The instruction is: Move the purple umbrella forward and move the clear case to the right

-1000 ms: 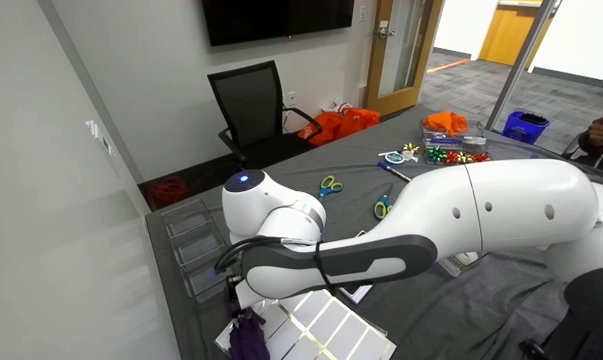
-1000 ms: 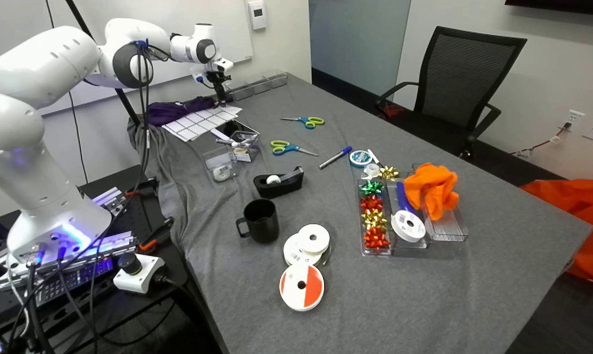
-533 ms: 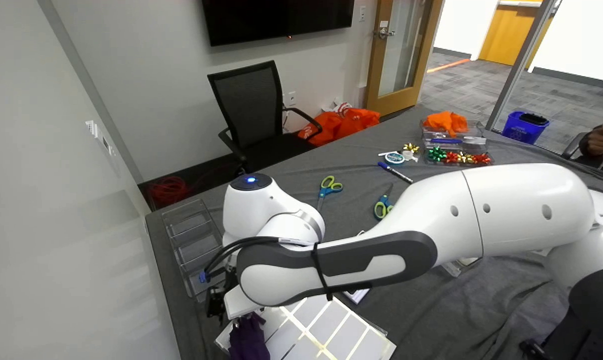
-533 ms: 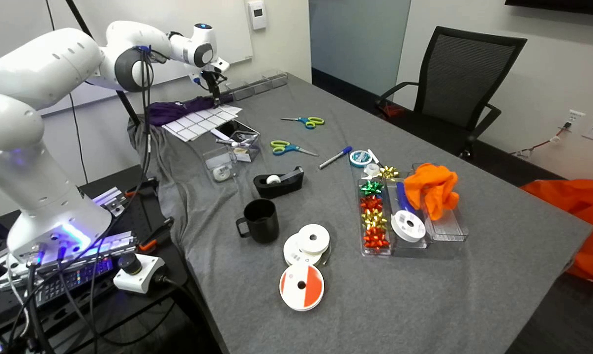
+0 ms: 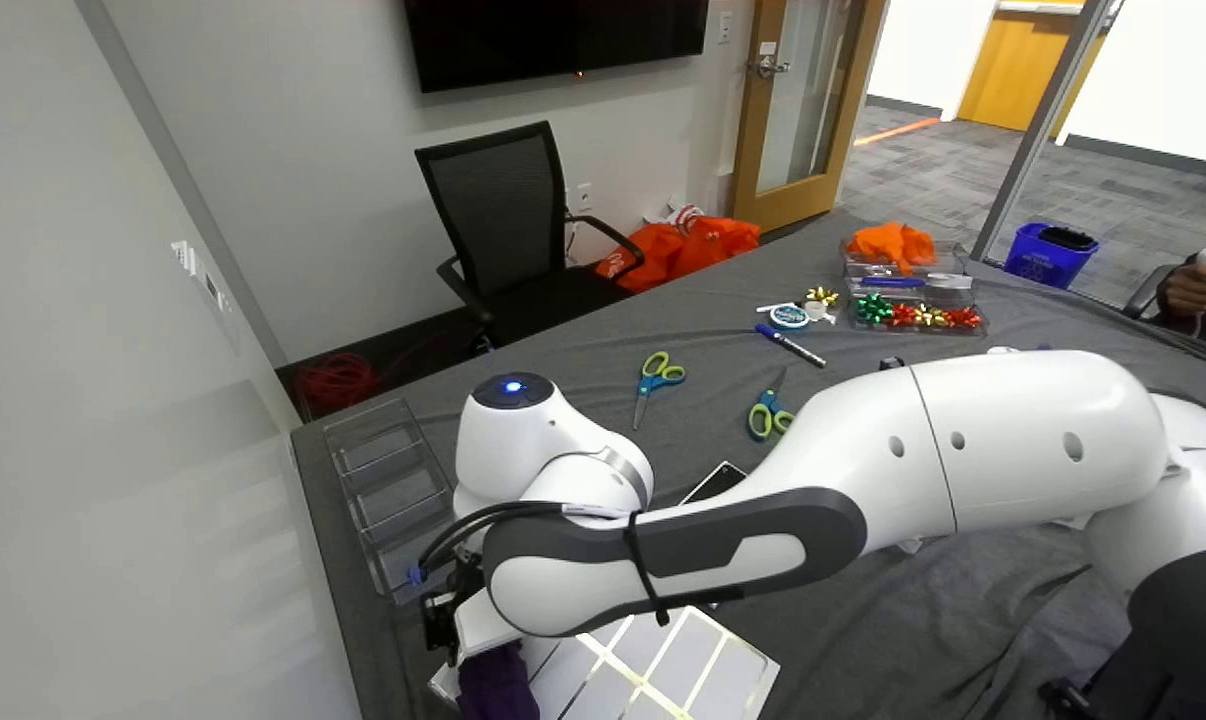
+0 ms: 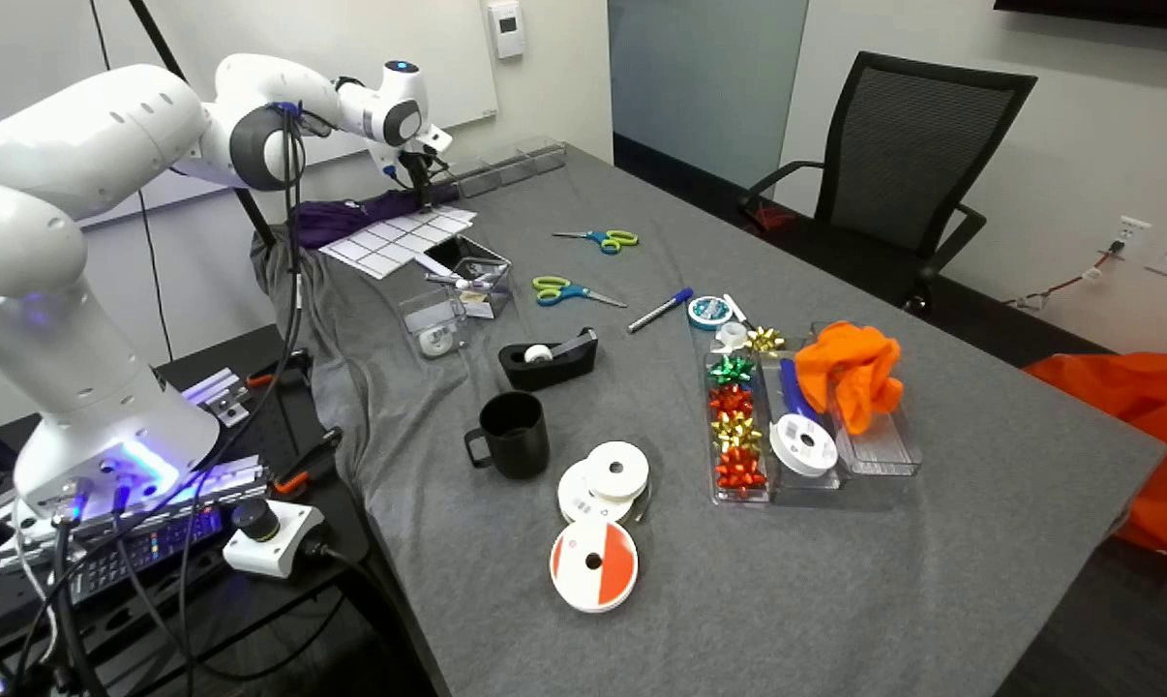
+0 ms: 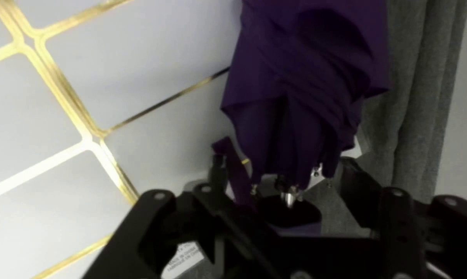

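Clearly, tool [image 7: 284, 170] spread astride purple umbrella [image 7: 307, 77], table edge [image 5: 337, 600] close by, bare cloth [image 6: 671, 256] beside scissors [image 6: 598, 236]

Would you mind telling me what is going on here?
A robot arm has its jaws at a purple umbrella, which lies partly over a white gridded sheet. In the wrist view the jaws stand open, one on each side of the umbrella's end, and no grip shows yet; it looks about to take hold. Elsewhere on the table, two pairs of scissors and a black mug sit untouched.
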Controlling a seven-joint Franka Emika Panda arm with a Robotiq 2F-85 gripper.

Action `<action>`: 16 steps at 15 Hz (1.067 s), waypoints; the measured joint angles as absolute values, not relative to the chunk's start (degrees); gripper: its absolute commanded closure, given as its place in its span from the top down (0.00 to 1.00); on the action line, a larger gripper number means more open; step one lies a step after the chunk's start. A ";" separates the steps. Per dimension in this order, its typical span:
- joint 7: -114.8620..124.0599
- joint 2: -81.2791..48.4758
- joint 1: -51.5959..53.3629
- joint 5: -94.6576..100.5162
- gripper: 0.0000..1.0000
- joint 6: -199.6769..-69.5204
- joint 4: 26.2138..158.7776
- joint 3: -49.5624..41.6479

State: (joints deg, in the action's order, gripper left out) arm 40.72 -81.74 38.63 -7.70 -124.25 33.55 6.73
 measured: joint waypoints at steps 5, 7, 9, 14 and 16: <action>40.73 -81.69 38.48 -7.70 0.10 -124.70 33.44 6.73; 40.73 -81.71 38.49 -7.70 0.00 -125.34 33.46 6.73; 40.81 -81.71 38.48 -7.70 0.05 -126.02 33.46 6.73; 40.81 -81.17 38.49 -7.63 0.05 -126.10 33.47 6.73; 40.81 -80.51 38.49 -7.54 0.05 -125.62 33.61 6.64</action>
State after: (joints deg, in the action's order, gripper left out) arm 40.81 -80.51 38.49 -7.54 -125.62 33.61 6.64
